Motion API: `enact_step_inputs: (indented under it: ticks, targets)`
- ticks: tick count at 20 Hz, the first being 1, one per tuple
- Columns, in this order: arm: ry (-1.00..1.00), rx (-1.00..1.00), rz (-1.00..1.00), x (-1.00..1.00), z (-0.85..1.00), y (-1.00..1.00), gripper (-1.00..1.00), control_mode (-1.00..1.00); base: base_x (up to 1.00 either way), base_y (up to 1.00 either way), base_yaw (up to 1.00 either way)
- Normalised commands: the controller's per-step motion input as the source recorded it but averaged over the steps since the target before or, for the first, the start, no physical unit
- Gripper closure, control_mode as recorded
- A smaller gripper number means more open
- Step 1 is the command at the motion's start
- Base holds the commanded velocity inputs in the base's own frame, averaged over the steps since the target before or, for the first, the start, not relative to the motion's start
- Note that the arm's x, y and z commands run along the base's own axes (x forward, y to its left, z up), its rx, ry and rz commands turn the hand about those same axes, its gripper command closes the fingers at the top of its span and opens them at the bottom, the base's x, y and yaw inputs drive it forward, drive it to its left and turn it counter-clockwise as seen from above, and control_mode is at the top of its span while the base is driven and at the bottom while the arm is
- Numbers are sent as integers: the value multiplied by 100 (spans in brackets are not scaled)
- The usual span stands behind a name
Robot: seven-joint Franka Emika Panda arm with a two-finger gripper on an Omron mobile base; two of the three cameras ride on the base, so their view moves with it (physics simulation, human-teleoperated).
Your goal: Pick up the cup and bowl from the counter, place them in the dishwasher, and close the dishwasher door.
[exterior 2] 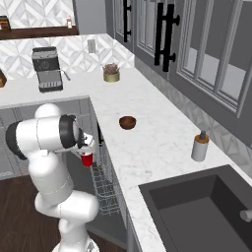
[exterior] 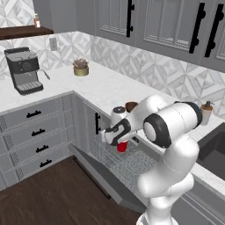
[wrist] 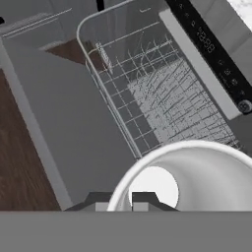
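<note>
The long white marble-look surface [exterior 2: 162,142] runs in an L under grey wall cabinets with black handles [exterior 2: 165,34], against a pale tiled wall with a diamond pattern. On its far leg stand a dark and silver coffee machine [exterior: 24,70] and a tan pot with a dry plant [exterior: 81,67]; a dark wooden wall shelf [exterior: 24,31] hangs above the machine. A dark grey sink basin [exterior 2: 197,216] is sunk into the near stretch, with a grey-white soap dispenser bottle [exterior 2: 200,146] standing on the surface just beyond it. The floor is dark wood [exterior: 48,197].

The small, shallow, dark brown wooden-looking bowl [exterior 2: 127,122] sits alone on the surface, between the plant pot and the soap bottle, well apart from both.

Below the surface edge the built-in dishwasher [wrist: 211,44] stands open: its flat grey door [exterior: 99,173] is folded down and its grey wire-mesh rack [wrist: 162,93] is drawn out over the door.

The claw [exterior: 115,138] is closed on the small red tapered plastic cup [exterior 2: 86,158], gripping it at the rim. In the hand view the cup's pale whitish inside [wrist: 197,177] opens toward the camera, with the dark fingertips [wrist: 143,198] at its near rim. The cup hangs above the rack, clear of the wires, below the surface edge and near the bowl.
</note>
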Motion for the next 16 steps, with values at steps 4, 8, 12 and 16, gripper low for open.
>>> enact_step_inputs:
  ticks: [4, 8, 12, 16]
  targets:
    - [0, 3, -33, 22, -32, 12, 100, -100, 0, 0, 0]
    - [-2, 3, -31, 22, -32, 3, 100, -100, 0, 0, 0]
    - [-6, 0, -21, 28, -15, 0, 100, -100, 0, 0, 0]
    - [-1, 0, -10, 26, -21, 0, 100, -100, 0, 0, 0]
